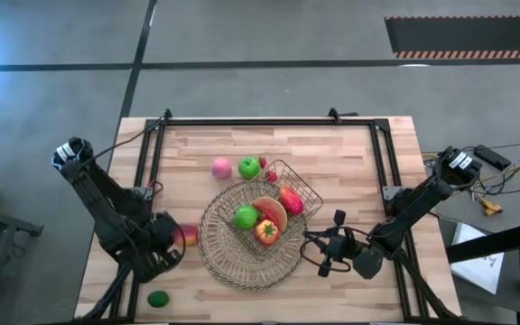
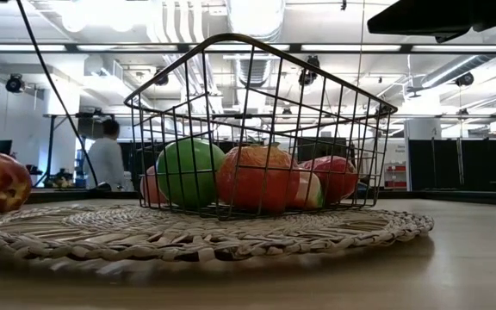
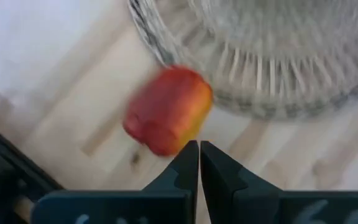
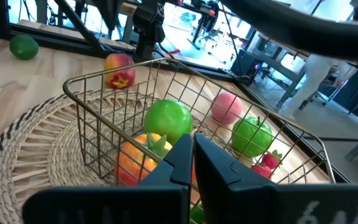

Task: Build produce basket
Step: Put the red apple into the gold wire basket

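Note:
The dark wire basket point(image 1: 266, 209) stands on the round woven mat point(image 1: 219, 257). It holds a green apple point(image 1: 245, 217), a watermelon slice point(image 1: 273, 214), a red mango point(image 1: 291, 200) and a red-yellow fruit point(image 1: 266, 233). On the table behind the basket lie a pink peach point(image 1: 221, 168), a second green apple point(image 1: 249, 167) and two strawberries point(image 1: 270, 175). A red-yellow apple point(image 3: 166, 112) lies at the mat's left edge, just ahead of my shut left gripper point(image 3: 199, 149). A green lime point(image 1: 158, 299) lies near the front edge. My right gripper point(image 4: 191, 149) is shut and empty, right of the basket. My left gripper's shut fingertips point(image 3: 190, 152) are near the red-yellow apple, coming from the table's left. I cannot tell whether they touch it. The apple rests on the table beside the mat.
A black frame rail point(image 1: 269, 121) runs along the table's far side and down its left and right sides. Bare wood lies in front of the mat point(image 1: 269, 302). A person point(image 2: 106, 159) stands in the room beyond the table.

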Controlling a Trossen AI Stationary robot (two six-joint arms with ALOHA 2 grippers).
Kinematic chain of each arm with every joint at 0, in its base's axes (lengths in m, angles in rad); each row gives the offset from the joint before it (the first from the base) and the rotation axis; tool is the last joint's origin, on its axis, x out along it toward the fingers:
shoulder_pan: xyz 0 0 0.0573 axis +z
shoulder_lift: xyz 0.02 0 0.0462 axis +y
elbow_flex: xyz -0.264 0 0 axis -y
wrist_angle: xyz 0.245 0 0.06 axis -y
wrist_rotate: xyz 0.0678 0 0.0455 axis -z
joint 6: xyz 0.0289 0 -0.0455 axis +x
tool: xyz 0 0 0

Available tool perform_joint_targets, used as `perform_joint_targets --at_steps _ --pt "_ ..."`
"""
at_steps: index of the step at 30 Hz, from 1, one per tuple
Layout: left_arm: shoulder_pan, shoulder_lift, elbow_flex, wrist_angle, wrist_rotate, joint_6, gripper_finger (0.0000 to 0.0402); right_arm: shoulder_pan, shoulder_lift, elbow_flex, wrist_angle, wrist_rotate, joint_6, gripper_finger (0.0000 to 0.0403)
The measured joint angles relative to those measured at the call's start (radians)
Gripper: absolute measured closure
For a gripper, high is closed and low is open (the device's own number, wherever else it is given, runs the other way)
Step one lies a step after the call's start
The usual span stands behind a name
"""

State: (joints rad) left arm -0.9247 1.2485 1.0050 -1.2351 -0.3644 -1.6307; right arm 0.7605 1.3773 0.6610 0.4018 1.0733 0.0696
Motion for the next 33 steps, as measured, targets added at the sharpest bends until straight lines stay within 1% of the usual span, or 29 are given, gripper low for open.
perform_joint_targets --at_steps 3,7,12,14,16,19,23,26,30,33 --pt "0.000 0.008 -0.033 0.032 0.080 0.009 0.0391 0.000 0.000 -0.006 0.000 0.000 0.001 0.0394" --pt "0.000 0.008 -0.098 0.041 0.178 -0.058 0.0343 0.000 0.000 -0.010 -0.001 -0.001 0.018 0.0394" --pt "0.000 0.008 -0.172 0.049 0.226 -0.059 0.0268 0.000 0.000 -0.013 -0.001 -0.002 0.027 0.0394" --pt "0.000 0.008 -0.195 0.067 0.229 -0.027 0.0247 0.000 0.000 -0.014 -0.001 -0.003 0.027 0.0394" --pt "0.000 0.008 -0.213 0.081 0.229 0.015 0.0236 0.000 0.000 -0.014 0.000 -0.002 0.027 0.0394" --pt "0.000 0.009 -0.234 0.083 0.215 0.059 0.0236 0.000 0.000 -0.014 0.000 -0.002 0.027 0.0394" --pt "0.000 0.009 -0.270 0.139 0.169 0.136 0.0249 0.000 0.000 -0.014 0.000 -0.002 0.032 0.0394" --pt "0.000 0.009 -0.308 0.178 0.152 0.153 0.0267 0.000 0.000 -0.014 0.000 -0.002 0.037 0.0394" --pt "0.000 0.009 -0.339 0.181 0.142 0.150 0.0293 0.000 0.000 -0.014 0.000 -0.002 0.036 0.0394" --pt "0.000 0.009 -0.350 0.181 0.096 0.153 0.0315 0.000 0.000 -0.014 0.000 -0.002 0.035 0.0394"
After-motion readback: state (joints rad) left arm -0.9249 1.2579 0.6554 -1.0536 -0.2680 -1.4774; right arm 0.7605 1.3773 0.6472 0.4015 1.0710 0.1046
